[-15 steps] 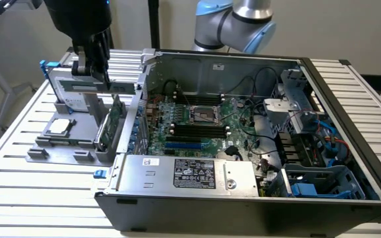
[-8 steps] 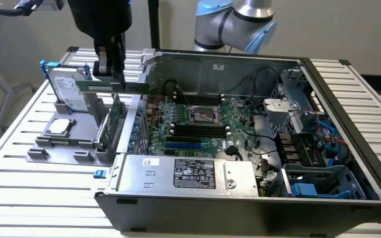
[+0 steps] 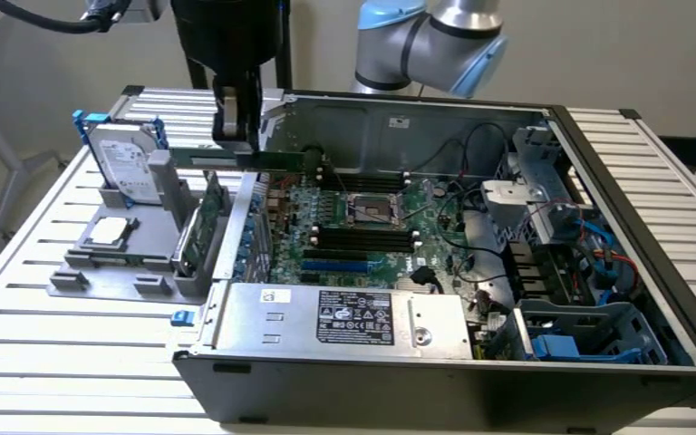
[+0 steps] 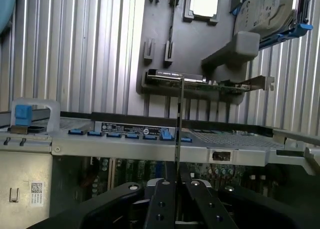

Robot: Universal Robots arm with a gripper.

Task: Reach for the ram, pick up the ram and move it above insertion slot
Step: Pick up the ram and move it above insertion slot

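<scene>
Gripper (image 3: 236, 136) clamps the ram (image 3: 251, 160) edge-on.

Ram (image 3: 257, 160) partly covered by black gripper (image 3: 236, 136) in exterior view; seen edge-on in wrist view as thin vertical strip (image 4: 179, 124), chips not discernible, lower end lost between the fingers (image 4: 162, 204). Arm (image 3: 433, 41) cut off by top edge of frame. Computer case (image 3: 638, 227) cropped at lower right. Label text on power supply (image 3: 357, 319) too small to read. Hard drive (image 4: 265, 11) clipped at upper right corner
</scene>
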